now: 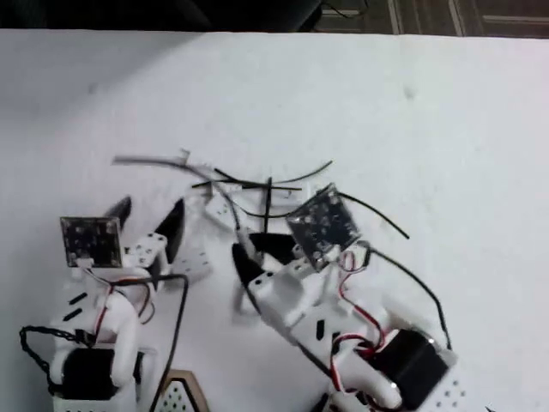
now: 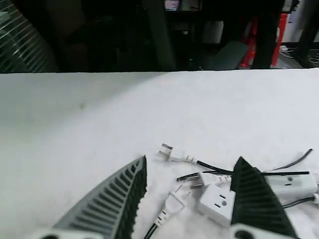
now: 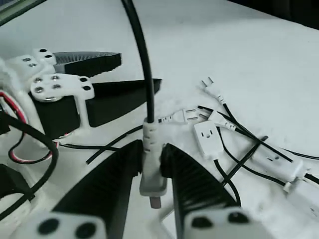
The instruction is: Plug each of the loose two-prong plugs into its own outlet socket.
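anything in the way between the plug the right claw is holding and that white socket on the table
Nothing covers it. The right claw is shut on the white plug, and the outlet socket lies face up with bare table between. A loose plug lies close beside the socket, and black cords cross just past it.

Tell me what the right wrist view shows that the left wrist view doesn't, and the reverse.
Right wrist view alone of the two: the right gripper shut on a white plug, its black cord rising. Left wrist view alone: a red object beyond the table. Both: the left gripper open, a white outlet socket and loose plugs lying on the table.
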Action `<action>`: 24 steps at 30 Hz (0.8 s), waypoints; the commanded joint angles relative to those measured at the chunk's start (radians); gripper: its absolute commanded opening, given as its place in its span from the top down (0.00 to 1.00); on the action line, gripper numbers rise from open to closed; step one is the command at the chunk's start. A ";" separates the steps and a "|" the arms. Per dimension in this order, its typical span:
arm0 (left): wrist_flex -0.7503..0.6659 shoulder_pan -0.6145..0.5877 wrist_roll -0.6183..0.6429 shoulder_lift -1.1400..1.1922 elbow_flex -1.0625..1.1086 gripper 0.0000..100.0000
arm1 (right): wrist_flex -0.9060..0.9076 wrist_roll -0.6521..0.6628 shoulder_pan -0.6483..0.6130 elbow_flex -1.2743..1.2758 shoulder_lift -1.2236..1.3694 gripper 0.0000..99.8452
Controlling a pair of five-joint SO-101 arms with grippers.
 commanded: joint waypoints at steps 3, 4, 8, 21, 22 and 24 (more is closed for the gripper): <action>-0.029 0.124 0.009 0.005 -0.066 0.73 | -0.147 0.011 -0.016 0.127 -0.008 0.98; -0.028 0.136 0.008 0.005 -0.075 0.73 | -0.165 0.020 -0.016 0.149 -0.007 0.98; -0.028 0.179 0.006 0.005 -0.110 0.73 | -0.206 0.026 -0.016 0.195 -0.007 0.98; 0.115 0.394 -0.098 0.005 -0.158 0.73 | -0.199 0.061 -0.012 0.198 -0.005 0.98; 0.112 0.383 -0.097 0.004 -0.158 0.73 | -0.199 0.061 -0.012 0.203 -0.005 0.98; 0.110 0.349 -0.097 -0.008 -0.160 0.73 | -0.199 0.061 -0.012 0.216 -0.005 0.98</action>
